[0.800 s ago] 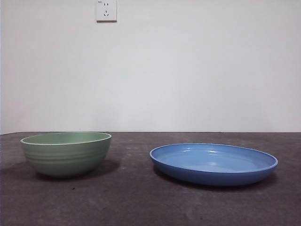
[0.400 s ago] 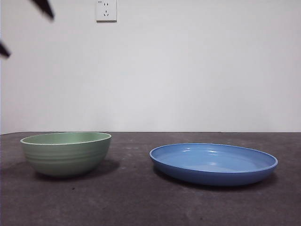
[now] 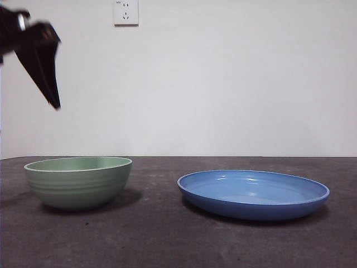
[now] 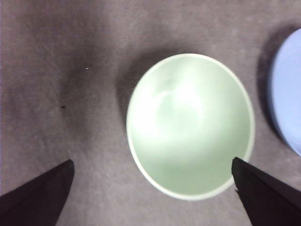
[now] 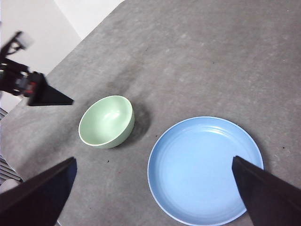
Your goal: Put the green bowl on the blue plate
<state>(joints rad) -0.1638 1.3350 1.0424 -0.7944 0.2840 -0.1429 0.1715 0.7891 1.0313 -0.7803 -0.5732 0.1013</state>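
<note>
1. Your table (image 3: 167,240) is a dark grey, rough surface that carries both dishes; a white wall with a socket (image 3: 126,12) stands behind it.
2. The blue plate (image 3: 254,193) lies flat on the table, beside the green bowl but apart from it, a strip of bare table between their rims. Nothing rests in it.
3. The green bowl (image 3: 78,181) stands upright on the table, empty, its rim level. Take it as your landmark.
4. Your left gripper (image 4: 151,169) hangs high above the green bowl, well clear of its rim and touching nothing. In the left wrist view its jaws are spread wide, one tip off each side of the bowl, with the bowl's mouth between them. In the front view you see only a dark blurred wedge pointing down and inward from the upper corner above the bowl.
5. Your right gripper (image 5: 153,167) waits higher up, looking down on both dishes, the green bowl to one side of it and the plate nearer. Its jaws are spread wide and hold nothing.
</note>
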